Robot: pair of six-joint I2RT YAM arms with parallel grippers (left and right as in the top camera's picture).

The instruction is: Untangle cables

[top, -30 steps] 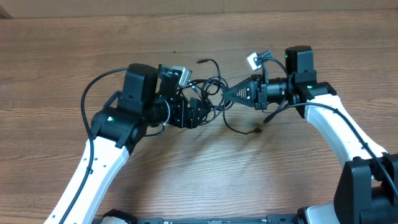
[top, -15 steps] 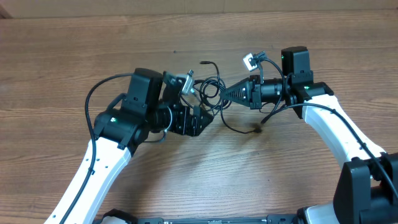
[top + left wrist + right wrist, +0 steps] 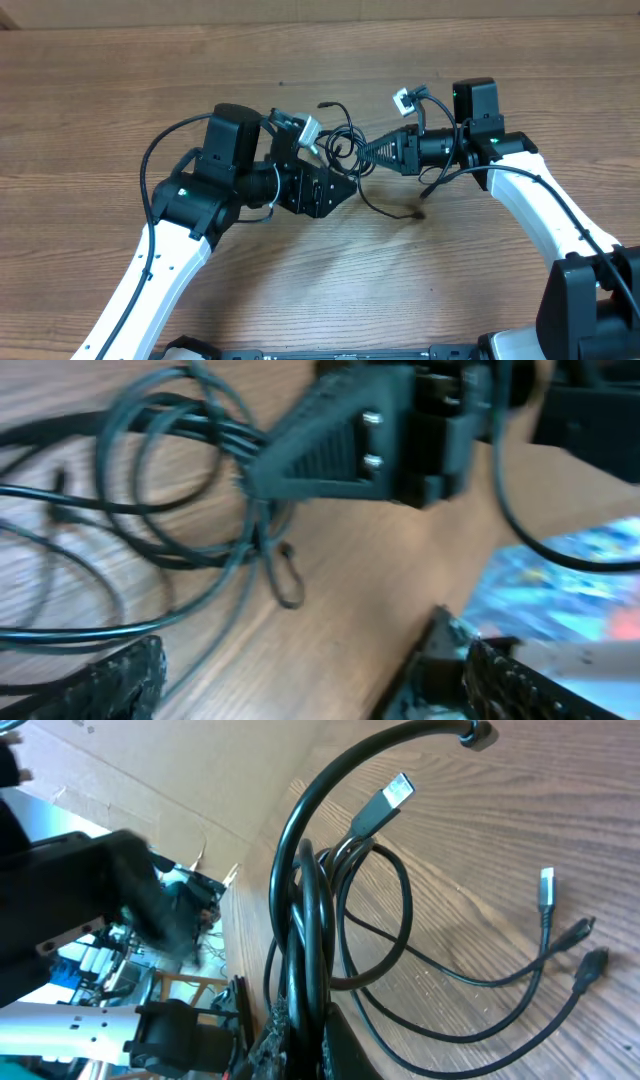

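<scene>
From above: a tangle of thin black cables (image 3: 342,145) held up above the wooden tabletop (image 3: 120,80), roughly midway between its left and right edges and nearer the far edge than the near one. At the tangle's right side, the right gripper (image 3: 366,151) pinched shut on several strands. One loose tail (image 3: 413,210) trailing toward the near edge. Close at the near-left side, the left gripper (image 3: 343,185) spread wide and holding nothing.

From the left wrist: own fingers (image 3: 110,685) far apart at the bottom corners, bare wood between them. A few strands passing by the left one, unclamped. Ahead, the right gripper's closed tip biting a bundle of loops (image 3: 200,428).

From the right wrist: several strands squeezed together into the closed jaws, then fanning out into loops. A silver plug (image 3: 398,792) on a strand arching out of the bundle. A smaller silver tip (image 3: 546,888) and two dark plugs (image 3: 590,960) hanging in the air above the wood.

Judged by look: light, limp and smooth-jacketed. Likely to slip through a loose pinch and to drag neighbouring strands along. Best taken on a single strand just behind a plug end, clear of the crossings, rather than on the bundle.
</scene>
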